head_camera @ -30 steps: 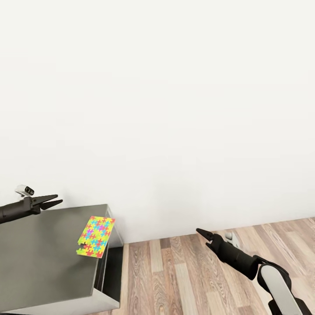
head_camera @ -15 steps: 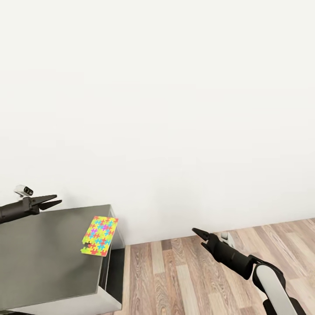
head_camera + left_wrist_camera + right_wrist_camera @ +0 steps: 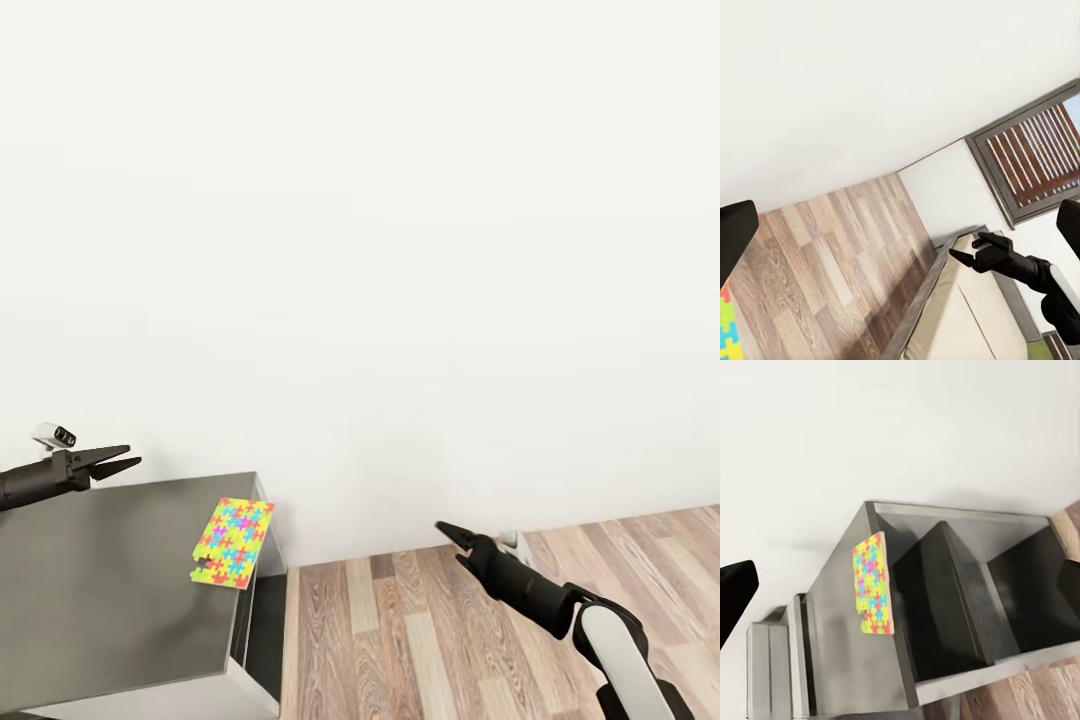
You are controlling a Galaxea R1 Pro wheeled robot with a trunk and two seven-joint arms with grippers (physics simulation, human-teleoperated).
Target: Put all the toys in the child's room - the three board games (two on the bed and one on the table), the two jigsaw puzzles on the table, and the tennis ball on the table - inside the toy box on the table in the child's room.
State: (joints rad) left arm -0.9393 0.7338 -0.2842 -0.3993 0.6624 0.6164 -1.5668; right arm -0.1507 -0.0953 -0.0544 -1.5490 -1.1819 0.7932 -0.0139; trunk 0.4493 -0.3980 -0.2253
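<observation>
Hovering apart: left gripper [image 3: 118,460], right gripper [image 3: 449,538]

Even, bright, diffuse light fills all three renders, with no visible lamp. The white wall [image 3: 400,250] is nearly blown out and featureless in the head view. The dark grey cabinet [image 3: 100,590] top carries a soft sheen, and its open compartments [image 3: 967,607] fall into deep shade. The shadow on the wood floor [image 3: 420,640] beside the bed is dark. The wrist views are somewhat soft.

Jigsaw puzzle [image 3: 233,543] on the cabinet [image 3: 100,590] top near its right edge, floor [image 3: 420,640] right of cabinet
</observation>
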